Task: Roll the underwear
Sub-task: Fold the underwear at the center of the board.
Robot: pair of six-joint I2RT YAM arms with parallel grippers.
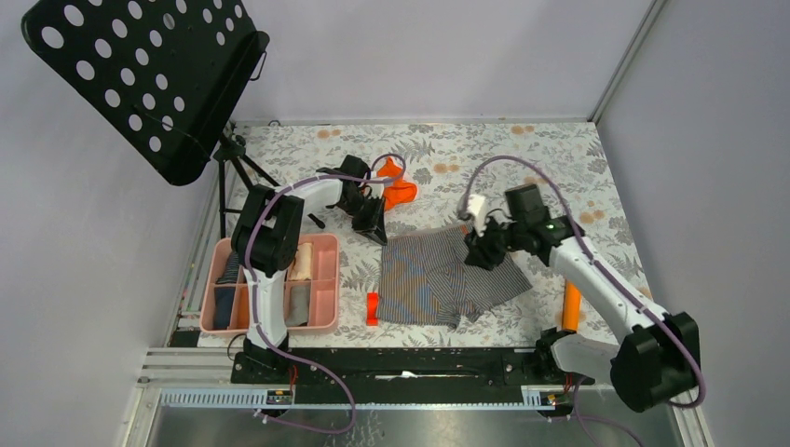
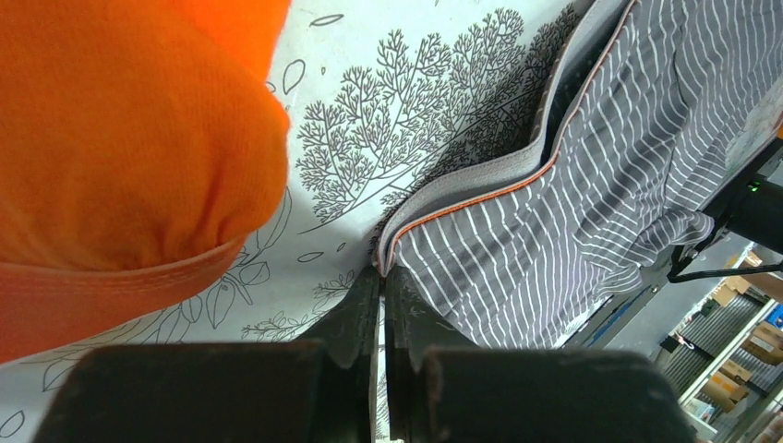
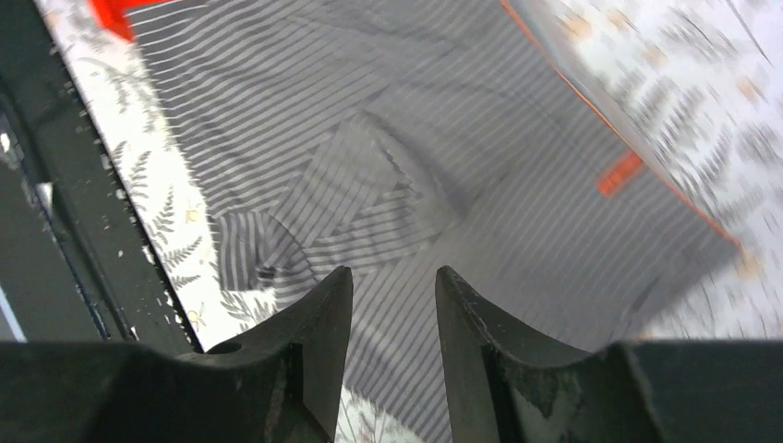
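Found grey striped underwear (image 1: 445,277) flat mid-desk (image 1: 559,177), long axis left-right, waistband along far edge, legs toward arm bases. Got whole outline only from top view; read finger states only from wrist views. Had left gripper (image 2: 380,272) pinching waistband's left corner, orange underwear (image 2: 129,138) just beside. Had right gripper (image 3: 392,272) spread over cloth's right part.

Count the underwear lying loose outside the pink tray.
2. The grey striped one lies spread in the middle; the orange one sits just beyond it, farther back. More may be hidden.
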